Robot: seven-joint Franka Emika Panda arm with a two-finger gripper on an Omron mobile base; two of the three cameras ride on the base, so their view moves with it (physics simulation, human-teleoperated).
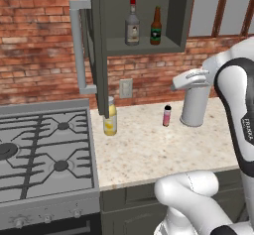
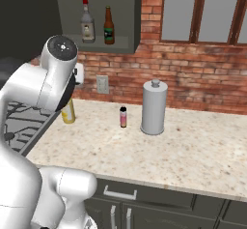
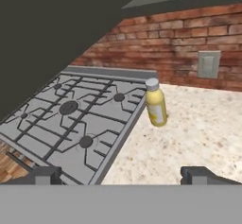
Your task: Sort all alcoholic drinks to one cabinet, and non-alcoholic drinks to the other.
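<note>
The grey bottle with a red cap (image 1: 132, 23) and the brown beer bottle (image 1: 156, 27) stand side by side on the shelf of the open wall cabinet (image 1: 144, 45). Its door, with a long pale bar handle (image 1: 79, 45), is swung out to the left. On the counter, the tall yellow bottle (image 1: 110, 117) (image 3: 156, 104) stands by the stove edge, and the small pink bottle (image 1: 167, 115) (image 2: 123, 117) stands further right. My gripper (image 3: 125, 176) is open and holds nothing; it hovers above the counter, well apart from the yellow bottle it faces. The second cabinet is out of view.
A gas stove (image 1: 44, 149) adjoins the speckled counter (image 1: 149, 154) on the left. A tall grey canister (image 2: 154, 107) stands right of the pink bottle. A wall outlet (image 1: 126, 88) sits on the brick wall, and a window (image 2: 207, 10) is at the right. The open door (image 3: 47, 29) hangs overhead.
</note>
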